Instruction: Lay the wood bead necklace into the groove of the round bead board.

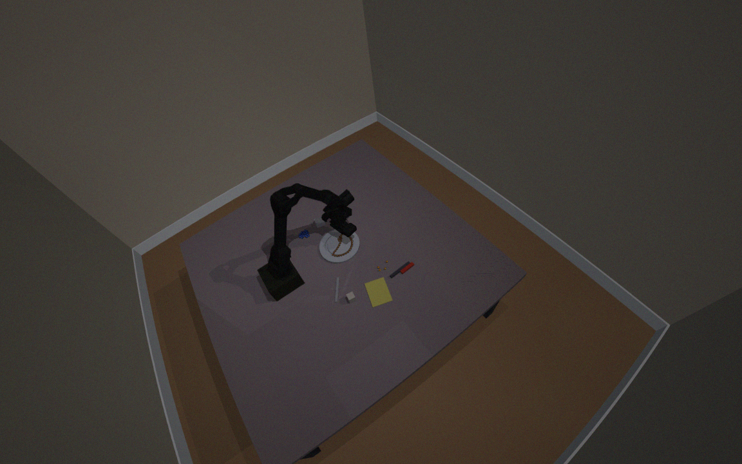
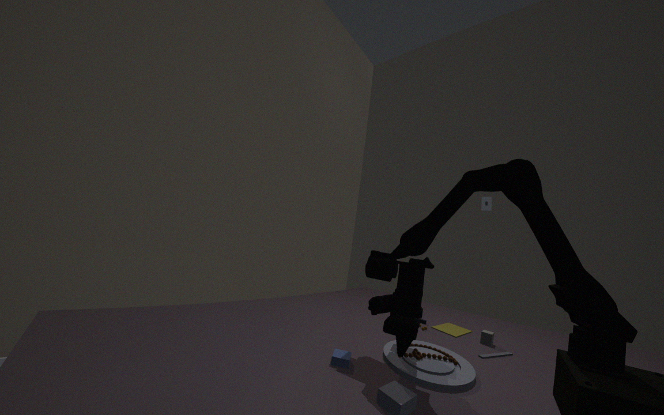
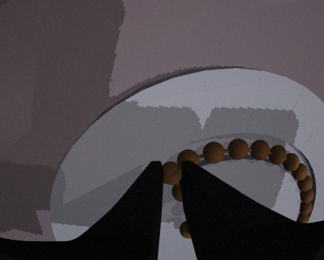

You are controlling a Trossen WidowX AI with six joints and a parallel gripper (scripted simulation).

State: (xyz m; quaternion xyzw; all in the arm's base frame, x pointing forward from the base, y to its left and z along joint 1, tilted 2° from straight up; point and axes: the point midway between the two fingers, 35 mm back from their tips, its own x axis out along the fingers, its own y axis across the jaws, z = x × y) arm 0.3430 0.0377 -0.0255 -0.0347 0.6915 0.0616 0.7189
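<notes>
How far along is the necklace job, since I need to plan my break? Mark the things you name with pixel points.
Partly done: one side of the necklace (image 1: 351,246) (image 2: 435,355) (image 3: 259,149) follows the board's (image 1: 324,254) (image 2: 458,384) (image 3: 234,84) groove. The nearly closed pincer (image 1: 347,237) (image 2: 400,355) (image 3: 170,170) has a bead between its tips. Left: strands crossing the middle.

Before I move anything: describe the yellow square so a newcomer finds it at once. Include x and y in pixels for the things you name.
On the table (image 1: 315,346) (image 2: 169,350), find the small off-white block (image 1: 350,296) (image 2: 486,338). Next to it lies the yellow square (image 1: 378,292) (image 2: 451,329), flat and thin, the only yellow thing there.
</notes>
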